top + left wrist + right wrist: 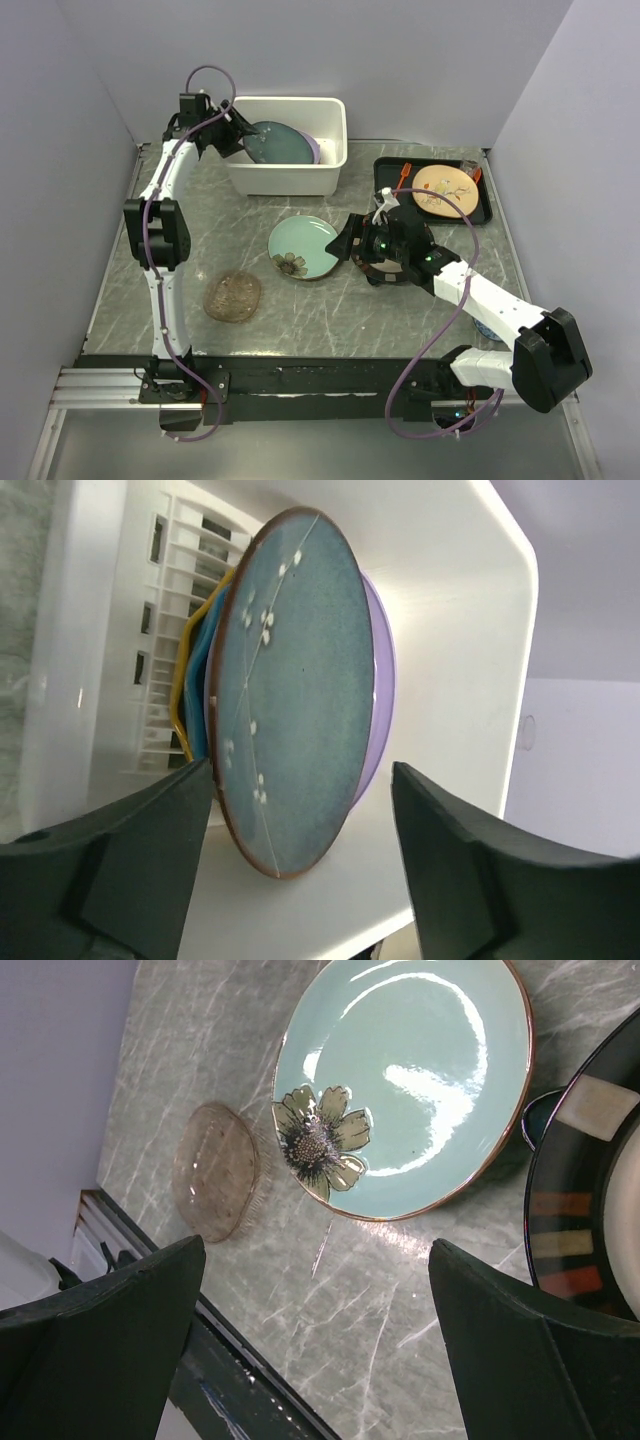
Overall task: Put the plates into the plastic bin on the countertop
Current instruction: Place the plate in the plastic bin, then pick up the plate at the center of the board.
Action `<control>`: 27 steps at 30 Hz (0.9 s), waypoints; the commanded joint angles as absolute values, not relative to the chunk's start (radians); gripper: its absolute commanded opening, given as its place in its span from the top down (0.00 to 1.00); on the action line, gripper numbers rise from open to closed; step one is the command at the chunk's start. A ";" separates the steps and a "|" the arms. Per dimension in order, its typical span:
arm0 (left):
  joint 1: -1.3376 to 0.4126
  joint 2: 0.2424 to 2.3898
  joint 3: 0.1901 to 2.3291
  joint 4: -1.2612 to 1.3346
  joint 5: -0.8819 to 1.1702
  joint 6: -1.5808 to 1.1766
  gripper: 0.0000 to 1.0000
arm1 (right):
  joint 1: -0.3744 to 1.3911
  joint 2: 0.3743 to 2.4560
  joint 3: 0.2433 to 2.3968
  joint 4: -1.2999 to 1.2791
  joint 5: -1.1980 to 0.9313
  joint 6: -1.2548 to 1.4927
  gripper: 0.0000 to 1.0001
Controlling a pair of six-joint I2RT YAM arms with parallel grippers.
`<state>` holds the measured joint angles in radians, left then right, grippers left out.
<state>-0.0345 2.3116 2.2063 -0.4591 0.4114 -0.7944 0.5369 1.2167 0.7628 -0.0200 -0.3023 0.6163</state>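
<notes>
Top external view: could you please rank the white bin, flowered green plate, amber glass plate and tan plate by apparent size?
1. white bin
2. flowered green plate
3. amber glass plate and tan plate, too alike to separate

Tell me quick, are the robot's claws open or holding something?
Left claw: open, holding nothing; the teal plate sits in the bin.
Right claw: open, holding nothing.

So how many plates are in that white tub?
4 show: teal dotted plate in front, lavender plate behind it, blue plate and yellow plate edges beneath. Others may be hidden.
</notes>
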 commanded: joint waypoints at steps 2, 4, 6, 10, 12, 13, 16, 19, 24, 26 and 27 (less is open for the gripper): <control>-0.031 2.183 2.249 -0.454 0.351 -0.739 0.19 | 0.541 1.195 0.761 0.011 -0.307 0.617 0.00; -0.031 2.169 2.272 -0.468 0.336 -0.727 0.16 | 0.543 1.192 0.759 0.011 -0.305 0.618 0.00; -0.031 2.155 2.296 -0.485 0.331 -0.716 0.14 | 0.541 1.187 0.758 0.009 -0.304 0.618 0.00; -0.031 2.112 2.299 -0.488 0.324 -0.698 0.12 | 0.543 1.175 0.756 0.006 -0.292 0.620 0.00; -0.032 2.065 2.263 -0.473 0.351 -0.692 0.12 | 0.541 1.166 0.759 0.006 -0.287 0.618 0.00; -0.034 2.047 2.243 -0.445 0.370 -0.689 0.11 | 0.543 1.161 0.762 0.006 -0.278 0.618 0.00; -0.054 1.976 2.177 -0.437 0.417 -0.657 0.10 | 0.542 1.151 0.767 -0.026 -0.258 0.618 0.00; -0.090 1.896 2.085 -0.436 0.411 -0.624 0.09 | 0.543 1.134 0.769 -0.055 -0.221 0.627 0.00; -0.188 1.749 1.838 -0.322 0.439 -0.650 0.10 | 0.529 1.069 0.746 -0.090 -0.103 0.660 0.00; -0.253 1.721 1.795 -0.324 0.437 -0.629 0.10 | 0.511 1.049 0.744 -0.113 -0.080 0.663 0.00; -0.273 1.717 1.784 -0.334 0.434 -0.621 0.10 | 0.502 1.043 0.741 -0.130 -0.068 0.664 0.00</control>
<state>-0.1783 1.7714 1.8465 -0.3862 0.4042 -0.6659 0.5304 1.0966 0.7494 -0.0891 -0.1600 0.6460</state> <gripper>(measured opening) 0.903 0.998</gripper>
